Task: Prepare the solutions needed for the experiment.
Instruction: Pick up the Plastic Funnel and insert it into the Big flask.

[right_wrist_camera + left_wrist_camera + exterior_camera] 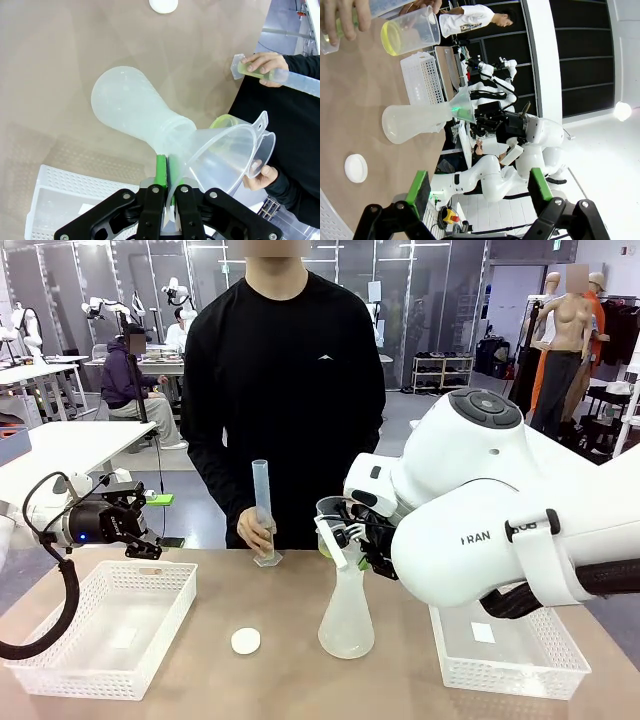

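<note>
Your right end effector [167, 165] pinches the funnel [225, 150]; jerk it and the flask [130, 107] topples, spilling solutions [391, 37]; your left end effector [480, 182] gapes empty.

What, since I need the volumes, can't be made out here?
- Marks on the cylinder: front view, too small; a hand covers its lower part.
- The solution in the beaker: front view, mostly behind the funnel and right gripper.
- Contents of the flask: every view, cloudy wall.
</note>
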Robot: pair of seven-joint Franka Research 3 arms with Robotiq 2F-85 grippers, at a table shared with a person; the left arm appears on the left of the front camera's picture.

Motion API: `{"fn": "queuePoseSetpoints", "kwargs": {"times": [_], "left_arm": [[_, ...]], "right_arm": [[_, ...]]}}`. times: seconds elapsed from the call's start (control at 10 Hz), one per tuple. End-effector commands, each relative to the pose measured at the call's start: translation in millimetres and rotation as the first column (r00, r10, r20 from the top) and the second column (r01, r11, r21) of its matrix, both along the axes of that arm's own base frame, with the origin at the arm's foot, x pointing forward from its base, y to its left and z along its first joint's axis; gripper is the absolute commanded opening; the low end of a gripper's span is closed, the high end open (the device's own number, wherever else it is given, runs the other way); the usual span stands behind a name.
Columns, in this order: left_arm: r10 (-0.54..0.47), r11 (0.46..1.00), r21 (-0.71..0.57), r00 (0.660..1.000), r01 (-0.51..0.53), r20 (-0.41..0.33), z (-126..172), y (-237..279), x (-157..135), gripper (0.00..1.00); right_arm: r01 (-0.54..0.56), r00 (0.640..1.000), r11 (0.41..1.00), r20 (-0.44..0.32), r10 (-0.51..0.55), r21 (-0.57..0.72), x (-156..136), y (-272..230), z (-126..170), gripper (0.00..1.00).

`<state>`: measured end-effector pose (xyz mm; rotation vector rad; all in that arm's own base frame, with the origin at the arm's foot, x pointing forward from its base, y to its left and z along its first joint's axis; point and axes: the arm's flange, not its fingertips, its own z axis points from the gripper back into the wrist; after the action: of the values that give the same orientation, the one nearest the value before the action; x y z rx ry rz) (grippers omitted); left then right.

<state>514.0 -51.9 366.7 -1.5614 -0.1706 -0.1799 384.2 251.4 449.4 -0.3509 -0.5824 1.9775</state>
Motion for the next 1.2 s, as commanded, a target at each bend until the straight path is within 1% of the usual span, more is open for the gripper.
{"fn": "queuePoseSetpoints", "kwargs": {"times": [0.0,0.1,0.2,0.3,0.4,0.5,0.6,0.7,0.8,0.9,1.0,1.1], "left_arm": [[0.002,1.000,0.003,1.000,-0.002,-0.002,2.1,-0.6,0.2,1.00],[0.002,1.000,0.003,1.000,-0.002,-0.002,2.1,-0.6,0.2,1.00],[0.002,1.000,0.003,1.000,-0.002,-0.002,2.1,-0.6,0.2,1.00],[0.002,1.000,0.003,1.000,-0.002,-0.002,2.1,-0.6,0.2,1.00],[0.002,1.000,0.003,1.000,-0.002,-0.002,2.1,-0.6,0.2,1.00],[0.002,1.000,0.003,1.000,-0.002,-0.002,2.1,-0.6,0.2,1.00],[0.002,1.000,0.003,1.000,-0.002,-0.002,2.1,-0.6,0.2,1.00],[0.002,1.000,0.003,1.000,-0.002,-0.002,2.1,-0.6,0.2,1.00],[0.002,1.000,0.003,1.000,-0.002,-0.002,2.1,-0.6,0.2,1.00],[0.002,1.000,0.003,1.000,-0.002,-0.002,2.1,-0.6,0.2,1.00],[0.002,1.000,0.003,1.000,-0.002,-0.002,2.1,-0.6,0.2,1.00],[0.002,1.000,0.003,1.000,-0.002,-0.002,2.1,-0.6,0.2,1.00]], "right_arm": [[-0.028,1.000,1.000,-0.001,0.028,0.008,-0.7,1.1,-3.9,0.04],[-0.039,0.999,0.999,-0.003,0.039,0.009,-1.9,2.3,-3.2,0.04],[-0.047,0.999,0.999,0.000,0.047,0.008,-3.9,3.4,-1.7,0.23],[-0.051,0.999,0.999,0.000,0.051,0.008,-5.7,3.8,-0.7,0.23],[-0.055,0.998,0.999,0.008,0.055,0.002,-7.9,3.8,0.9,0.42],[-0.056,0.998,0.998,0.011,0.056,0.000,-9.3,3.7,2.8,0.28],[-0.056,0.998,0.998,0.013,0.056,0.003,-9.6,3.7,4.6,0.62],[-0.056,0.998,0.998,0.013,0.056,0.003,-10.4,3.9,6.4,0.47],[-0.056,0.998,0.998,0.015,0.056,-0.001,-9.9,4.3,7.4,0.81],[-0.056,0.998,0.998,0.016,0.056,-0.005,-10.1,5.1,7.9,0.66],[-0.062,0.998,0.998,0.001,0.062,-0.013,-10.3,7.0,7.9,1.00],[-0.053,0.988,0.993,-0.147,0.037,-0.101,-5.3,6.3,0.7,1.00]]}}
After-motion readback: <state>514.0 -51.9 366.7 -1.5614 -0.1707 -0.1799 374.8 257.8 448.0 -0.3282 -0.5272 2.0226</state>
